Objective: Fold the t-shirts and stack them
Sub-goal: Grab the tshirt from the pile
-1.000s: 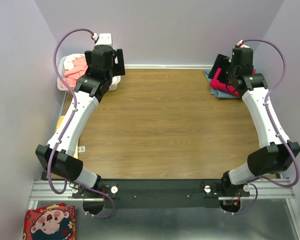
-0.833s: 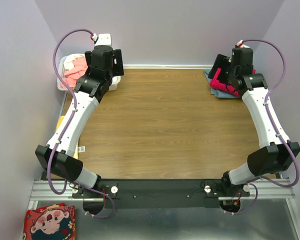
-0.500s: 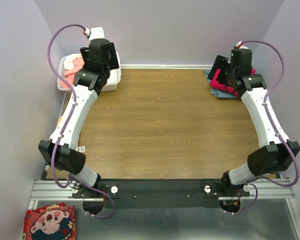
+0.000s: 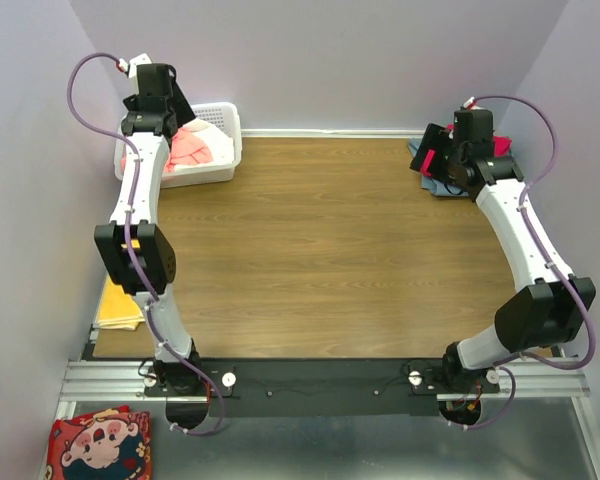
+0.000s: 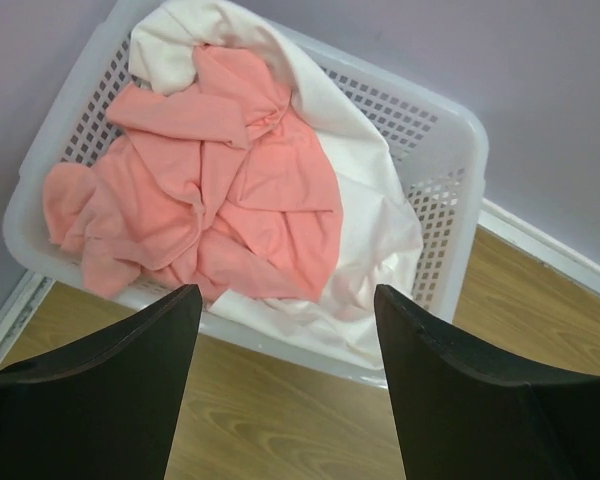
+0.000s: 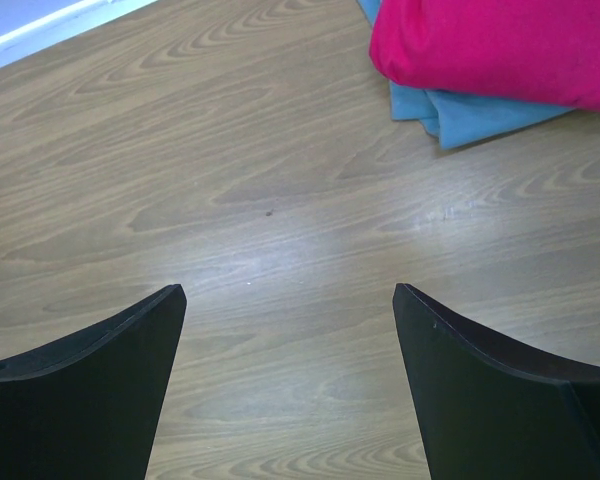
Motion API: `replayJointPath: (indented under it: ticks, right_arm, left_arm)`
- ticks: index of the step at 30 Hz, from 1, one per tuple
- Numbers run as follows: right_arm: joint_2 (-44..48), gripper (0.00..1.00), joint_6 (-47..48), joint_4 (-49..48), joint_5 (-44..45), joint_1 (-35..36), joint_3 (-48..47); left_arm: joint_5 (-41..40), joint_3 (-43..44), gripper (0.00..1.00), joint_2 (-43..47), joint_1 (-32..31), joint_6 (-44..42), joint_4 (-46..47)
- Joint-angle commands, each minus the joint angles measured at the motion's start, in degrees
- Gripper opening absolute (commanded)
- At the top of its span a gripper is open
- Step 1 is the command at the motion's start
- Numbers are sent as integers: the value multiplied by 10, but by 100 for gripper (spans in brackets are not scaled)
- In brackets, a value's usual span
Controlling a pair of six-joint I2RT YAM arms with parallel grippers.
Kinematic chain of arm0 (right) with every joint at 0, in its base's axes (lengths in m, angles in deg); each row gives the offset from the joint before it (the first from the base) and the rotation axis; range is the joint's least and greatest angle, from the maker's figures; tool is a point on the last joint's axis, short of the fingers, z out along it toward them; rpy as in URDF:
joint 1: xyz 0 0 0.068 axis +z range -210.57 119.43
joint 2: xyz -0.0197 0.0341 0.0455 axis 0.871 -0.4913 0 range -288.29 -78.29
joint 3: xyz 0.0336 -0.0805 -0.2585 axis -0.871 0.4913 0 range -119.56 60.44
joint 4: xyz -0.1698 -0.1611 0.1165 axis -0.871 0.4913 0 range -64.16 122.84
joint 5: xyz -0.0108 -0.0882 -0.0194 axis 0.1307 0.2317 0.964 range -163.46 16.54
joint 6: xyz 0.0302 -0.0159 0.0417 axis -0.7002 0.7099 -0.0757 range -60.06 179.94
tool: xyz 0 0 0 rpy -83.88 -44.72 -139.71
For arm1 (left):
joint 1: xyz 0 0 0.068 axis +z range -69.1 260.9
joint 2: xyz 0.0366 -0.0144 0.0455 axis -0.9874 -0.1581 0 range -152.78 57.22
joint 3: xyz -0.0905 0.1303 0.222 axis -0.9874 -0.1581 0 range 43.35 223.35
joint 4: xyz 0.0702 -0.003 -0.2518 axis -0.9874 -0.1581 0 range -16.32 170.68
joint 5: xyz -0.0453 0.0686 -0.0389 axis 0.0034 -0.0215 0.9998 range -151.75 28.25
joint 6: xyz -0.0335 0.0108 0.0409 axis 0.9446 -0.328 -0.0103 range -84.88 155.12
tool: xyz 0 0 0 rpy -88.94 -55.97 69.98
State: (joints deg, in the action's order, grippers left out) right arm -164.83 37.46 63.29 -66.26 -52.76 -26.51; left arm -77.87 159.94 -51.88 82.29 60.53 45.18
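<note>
A salmon-pink t-shirt (image 5: pixel 215 190) lies crumpled on a white t-shirt (image 5: pixel 365 225) in the white lattice basket (image 5: pixel 450 150) at the table's far left (image 4: pixel 225 115). My left gripper (image 5: pixel 285 300) is open and empty, raised above the basket's near edge. A folded crimson-red t-shirt (image 6: pixel 500 45) lies on a folded grey-blue t-shirt (image 6: pixel 470 110) at the far right (image 4: pixel 432 165). My right gripper (image 6: pixel 285 295) is open and empty above the bare wood just left of that stack.
The wooden table (image 4: pixel 330 250) lies between the arms. A yellow flat item (image 4: pixel 120 305) sits at the table's left edge. A printed red cloth (image 4: pixel 100 445) lies below the rail at the bottom left. Purple walls close in on three sides.
My left arm has swung left and back, uncovering the basket and now standing over its left side. My right gripper has come down slightly and barely moved sideways.
</note>
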Motion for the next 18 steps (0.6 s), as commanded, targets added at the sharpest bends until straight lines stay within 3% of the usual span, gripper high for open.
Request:
replayJointPath:
  ticks: [1, 11, 18]
  right_arm:
    - [12, 93, -12, -20, -15, 4, 21]
    - [1, 93, -27, -41, -21, 4, 77]
    - [-39, 93, -23, -41, -14, 4, 54]
  left_arm:
    - [50, 41, 79, -74, 26, 10, 16]
    - [-20, 115, 76, -194, 64, 10, 31]
    - [-19, 143, 76, -264, 74, 13, 27]
